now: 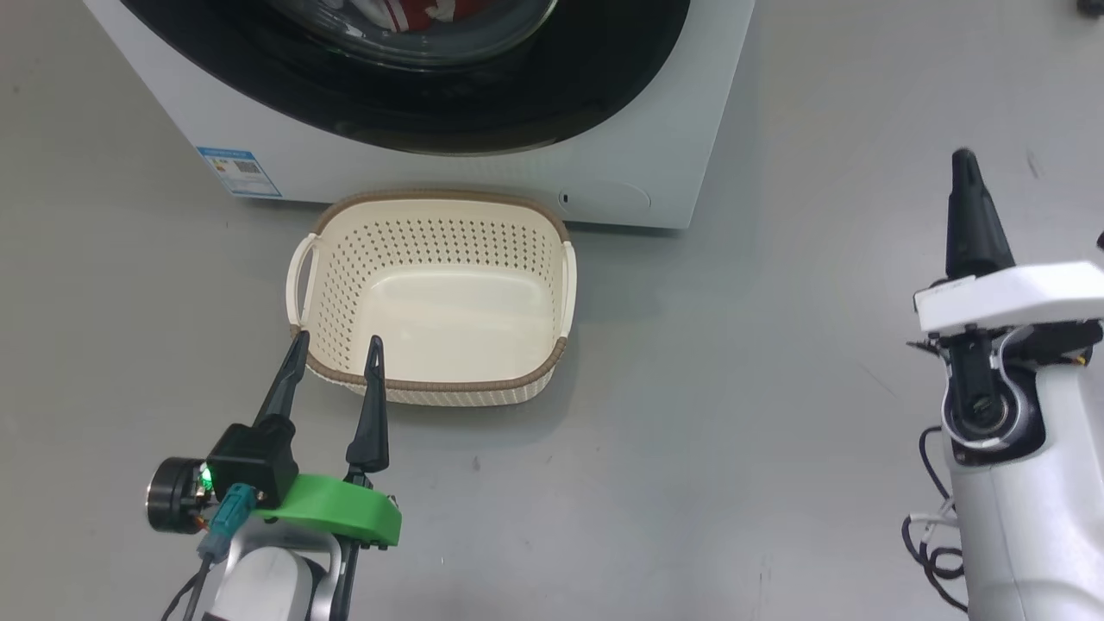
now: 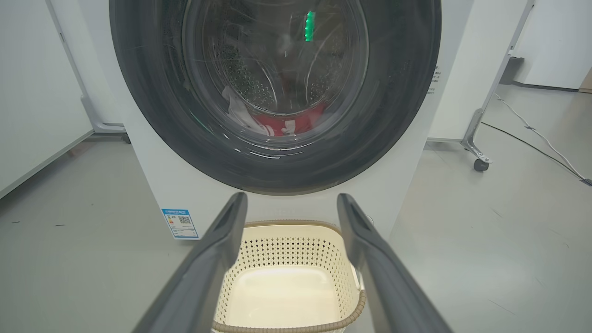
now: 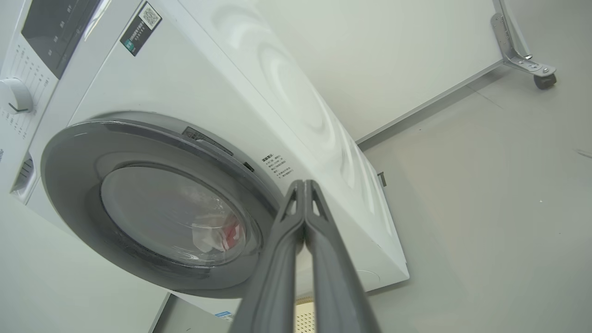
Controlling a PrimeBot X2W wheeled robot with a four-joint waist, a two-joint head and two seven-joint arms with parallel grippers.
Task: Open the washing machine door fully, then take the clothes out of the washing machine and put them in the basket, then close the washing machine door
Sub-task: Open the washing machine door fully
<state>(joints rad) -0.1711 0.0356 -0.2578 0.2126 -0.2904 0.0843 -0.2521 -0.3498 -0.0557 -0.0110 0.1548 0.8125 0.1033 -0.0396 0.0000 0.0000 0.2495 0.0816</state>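
Head view: the washing machine (image 1: 345, 164) stands at the top of the picture, and the washing machine door (image 1: 431, 103) lies shut against its front, black ring around clear glass. The clothes (image 1: 423, 13) show red and white behind that glass, inside the machine. The basket (image 1: 435, 200) sits on the grey floor (image 1: 776, 388) just before the machine's lower front panel, under the door, with nothing in it. A blue label (image 1: 239, 172) is stuck on the machine's lower front corner, to the basket's left. The left gripper (image 1: 338, 339) hovers at the basket rim farthest from the machine, its two fingers spread apart and holding nothing. The right gripper (image 1: 964, 159) is off to the machine's right, well clear of it, fingers pressed together on nothing. Left wrist view: the left gripper (image 2: 292, 198) points at the machine's front below the door (image 2: 152, 115), fingers wide, the basket (image 2: 286, 249) between them. Through the glass the perforated drum (image 2: 249, 83) shows, with the clothes (image 2: 286, 124) heaped at its bottom. The label (image 2: 179, 223) is at the machine's lower left. Right wrist view: the right gripper (image 3: 304, 182) has its fingers closed tip to tip, aimed at the machine (image 3: 208, 101) near the door's (image 3: 74, 157) edge; whether they touch it cannot be told. The clothes (image 3: 229, 233) lie behind the glass, and a control knob (image 3: 14, 95) sits on the machine's panel above the door.
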